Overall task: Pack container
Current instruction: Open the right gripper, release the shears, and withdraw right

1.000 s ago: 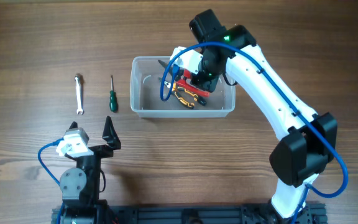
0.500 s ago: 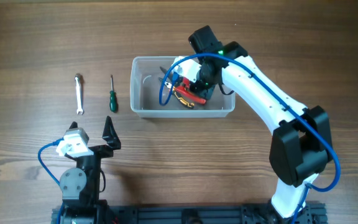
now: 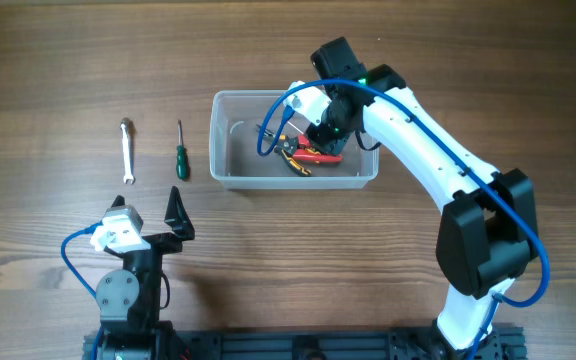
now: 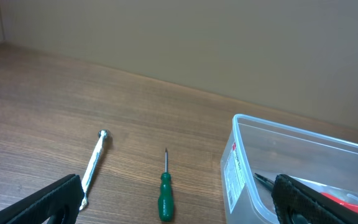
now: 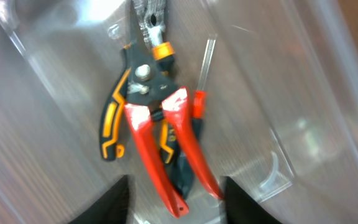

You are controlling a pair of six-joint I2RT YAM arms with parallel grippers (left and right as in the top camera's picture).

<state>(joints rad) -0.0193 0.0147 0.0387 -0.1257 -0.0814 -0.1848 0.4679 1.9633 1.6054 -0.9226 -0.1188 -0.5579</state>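
overhead: container on the worktop, right claw down inside it; left claw near the front edge.
left wrist: left claw spread wide, screwdriver and wrench lying ahead.
right wrist: claw parted, empty, red pliers lying in the container.

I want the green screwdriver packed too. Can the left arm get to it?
Probably yes. The green screwdriver lies on the table just ahead of the open left gripper with nothing between them.
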